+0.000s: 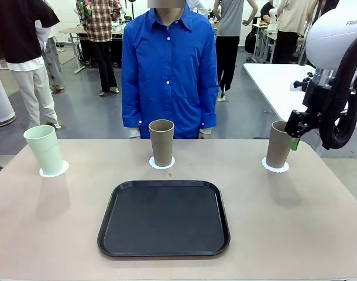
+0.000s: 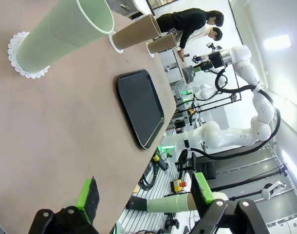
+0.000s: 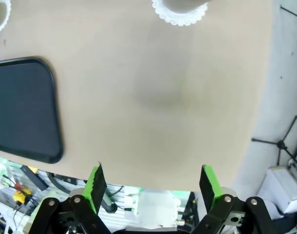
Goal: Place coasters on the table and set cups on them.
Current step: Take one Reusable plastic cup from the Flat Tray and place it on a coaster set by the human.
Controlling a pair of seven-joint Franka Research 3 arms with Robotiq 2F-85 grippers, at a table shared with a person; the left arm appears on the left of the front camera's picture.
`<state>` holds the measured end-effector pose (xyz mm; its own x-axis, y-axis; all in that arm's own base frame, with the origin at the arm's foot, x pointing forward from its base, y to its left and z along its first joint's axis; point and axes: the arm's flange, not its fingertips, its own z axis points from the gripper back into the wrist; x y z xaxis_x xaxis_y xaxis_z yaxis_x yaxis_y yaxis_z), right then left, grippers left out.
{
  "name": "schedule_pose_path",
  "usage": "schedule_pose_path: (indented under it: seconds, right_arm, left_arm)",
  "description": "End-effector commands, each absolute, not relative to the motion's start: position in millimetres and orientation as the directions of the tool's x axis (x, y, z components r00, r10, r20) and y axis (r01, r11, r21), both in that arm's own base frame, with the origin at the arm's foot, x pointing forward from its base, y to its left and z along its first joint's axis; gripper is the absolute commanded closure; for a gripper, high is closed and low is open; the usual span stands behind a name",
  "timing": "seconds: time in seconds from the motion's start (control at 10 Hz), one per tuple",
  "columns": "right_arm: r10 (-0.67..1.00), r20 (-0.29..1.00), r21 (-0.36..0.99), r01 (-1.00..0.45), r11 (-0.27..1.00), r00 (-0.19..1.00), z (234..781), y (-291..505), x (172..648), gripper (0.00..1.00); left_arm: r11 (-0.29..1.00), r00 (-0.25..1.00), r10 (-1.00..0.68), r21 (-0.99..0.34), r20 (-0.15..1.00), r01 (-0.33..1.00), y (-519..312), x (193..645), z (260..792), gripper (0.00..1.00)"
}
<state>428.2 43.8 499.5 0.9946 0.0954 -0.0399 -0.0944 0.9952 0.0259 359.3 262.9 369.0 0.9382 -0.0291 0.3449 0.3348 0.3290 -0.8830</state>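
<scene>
Three cups stand upright on white lacy coasters along the far side of the beige table (image 1: 295, 222). The mint cup (image 1: 44, 149) is on the left coaster (image 1: 54, 171). One tan cup (image 1: 161, 142) stands on the middle coaster (image 1: 161, 164), the other tan cup (image 1: 278, 144) on the right coaster (image 1: 274, 167). My right gripper (image 1: 294, 139) hangs open just right of that cup, holding nothing. Its wrist view has the open gripper (image 3: 153, 187) above bare table, below the right coaster (image 3: 180, 13). The left gripper (image 2: 144, 195) is open and empty, well back from the mint cup (image 2: 65, 31).
A black tray (image 1: 164, 218) lies empty at the table's middle front. A person in a blue shirt (image 1: 169, 64) stands at the far edge behind the middle cup. A white table (image 1: 278, 82) stands at back right.
</scene>
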Motion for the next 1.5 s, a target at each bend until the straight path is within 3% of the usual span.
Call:
schedule_pose_path:
  seconds: [0.0, 0.3, 0.5, 0.6, 0.8, 1.2, 1.4]
  right_arm:
    - [0.104, -0.04, 0.007, -0.104, 0.995, 0.994, 505.6, 44.7, 426.2, 0.0]
    - [0.098, -0.039, 0.023, -0.097, 0.995, 0.994, 500.2, 44.5, 428.0, 0.0]
    - [0.154, -0.076, 0.351, -0.118, 0.929, 0.985, 503.4, 16.8, 444.8, 0.0]
    - [0.153, -0.046, 0.559, -0.101, 0.823, 0.987, 506.7, -22.5, 449.4, 0.0]
    - [0.085, 0.017, 0.82, -0.062, 0.569, 0.996, 497.9, -93.7, 446.9, 0.0]
    - [-0.089, 0.006, 0.992, 0.005, 0.123, 0.996, 438.7, -199.0, 425.6, 0.0]
    - [-0.128, -0.021, 0.998, 0.028, 0.055, 0.992, 406.2, -216.2, 408.1, 0.0]
  left_arm:
    - [0.332, 0.937, -0.027, -0.881, 0.347, 0.336, 263.6, 358.6, 371.0, 0.0]
    - [0.332, 0.937, -0.027, -0.881, 0.347, 0.336, 263.6, 358.6, 371.0, 0.0]
    - [0.332, 0.937, -0.027, -0.881, 0.347, 0.336, 263.6, 358.6, 371.0, 0.0]
    - [0.332, 0.937, -0.027, -0.881, 0.347, 0.336, 263.6, 358.6, 371.0, 0.0]
    - [0.332, 0.937, -0.027, -0.881, 0.347, 0.336, 263.6, 358.6, 371.0, 0.0]
    - [0.332, 0.937, -0.027, -0.881, 0.347, 0.336, 263.6, 358.6, 371.0, 0.0]
    - [0.332, 0.937, -0.027, -0.881, 0.347, 0.336, 263.6, 358.6, 371.0, 0.0]
